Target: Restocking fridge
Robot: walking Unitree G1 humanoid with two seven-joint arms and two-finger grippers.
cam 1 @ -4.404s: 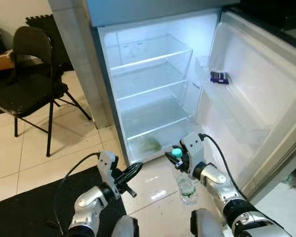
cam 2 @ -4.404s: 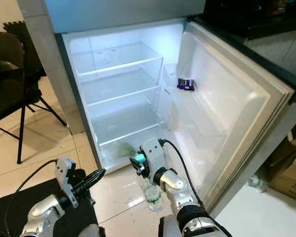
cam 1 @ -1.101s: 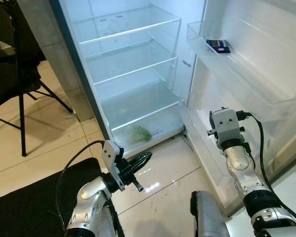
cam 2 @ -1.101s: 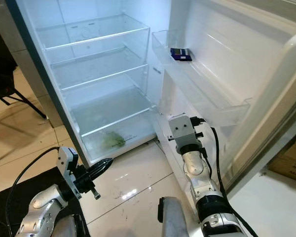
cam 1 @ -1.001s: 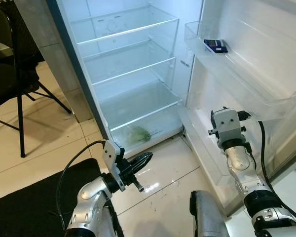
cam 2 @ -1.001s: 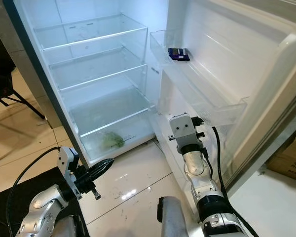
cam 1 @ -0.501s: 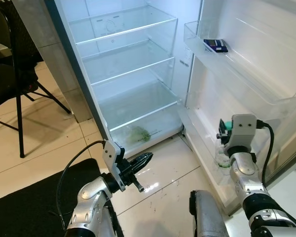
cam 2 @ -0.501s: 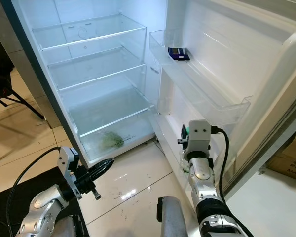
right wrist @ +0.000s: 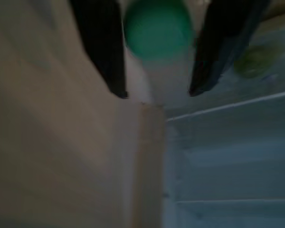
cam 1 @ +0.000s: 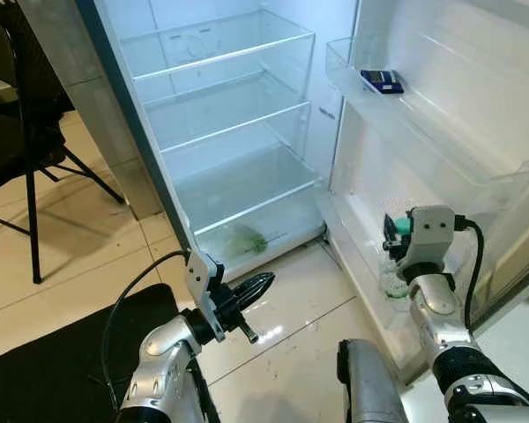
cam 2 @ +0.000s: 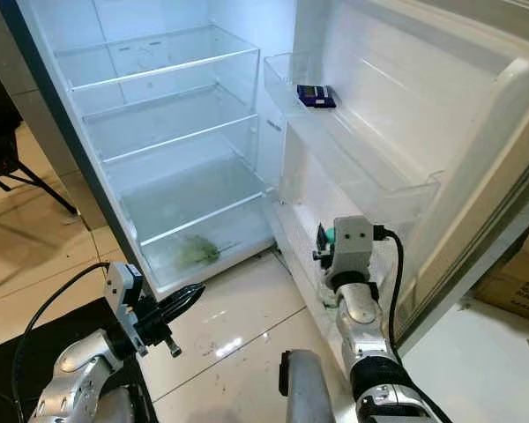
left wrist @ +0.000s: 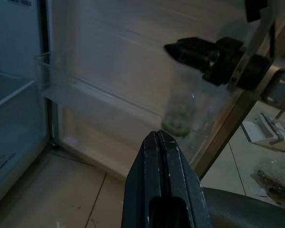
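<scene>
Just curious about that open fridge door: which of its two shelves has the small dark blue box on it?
The upper door shelf, high on the open door, holds the dark blue box. The lower door shelf has the green-capped bottle instead.

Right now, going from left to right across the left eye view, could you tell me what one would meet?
Black chair → left gripper → fridge shelves → dark packet in the upper door bin → right gripper at the green-capped bottle in the lower door bin.

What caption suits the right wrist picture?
Right gripper, fingers open either side of a green-capped bottle at the fridge door shelf.
</scene>
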